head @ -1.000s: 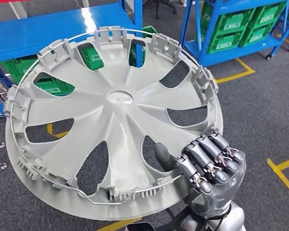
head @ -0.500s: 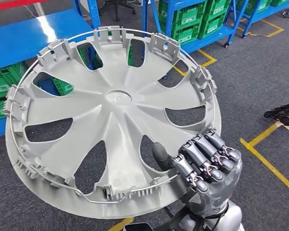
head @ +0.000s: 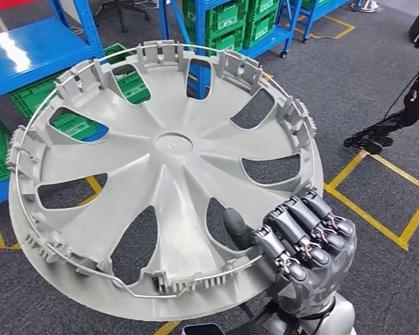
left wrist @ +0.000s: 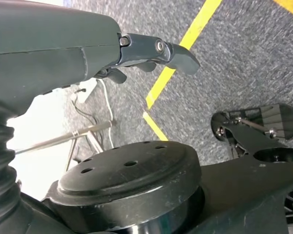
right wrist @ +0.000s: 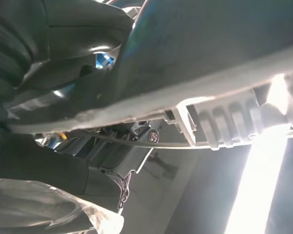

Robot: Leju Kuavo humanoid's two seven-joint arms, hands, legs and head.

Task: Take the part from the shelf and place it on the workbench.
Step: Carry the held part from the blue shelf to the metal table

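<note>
Plainly, the robot's right hand (head: 302,248) is clamped on one grey plastic wheel cover (head: 165,174), gripping its rim at about five o'clock in the head view, with the thumb (head: 234,225) poking up through a spoke opening and the dark fingers (head: 307,230) wrapped over the outer edge. The wheel cover is carried off the shelf, inner face up and tilted, its far edge at twelve o'clock higher than the near edge, over grey carpet marked with yellow floor tape (head: 373,216). No workbench can be made out, so the placing step looks not yet begun. The likeliest trouble is the single-sided hold: one hand grips a broad disc at its edge, so the weight out toward nine o'clock could lever the rim out of the fingers or let the cover sag and swing. The thin wire retaining ring (head: 65,258) running round the clips could also snag on a shelf post or bench edge. The left hand (left wrist: 152,48) appears in its wrist view hanging over the floor, holding nothing; whether its fingers are spread or curled cannot be told. Counted: one wheel cover, one wire ring, eight spoke openings, at least two blue shelf units (head: 33,42) at eleven and one o'clock, and several green crates (head: 223,17) on them.
</note>
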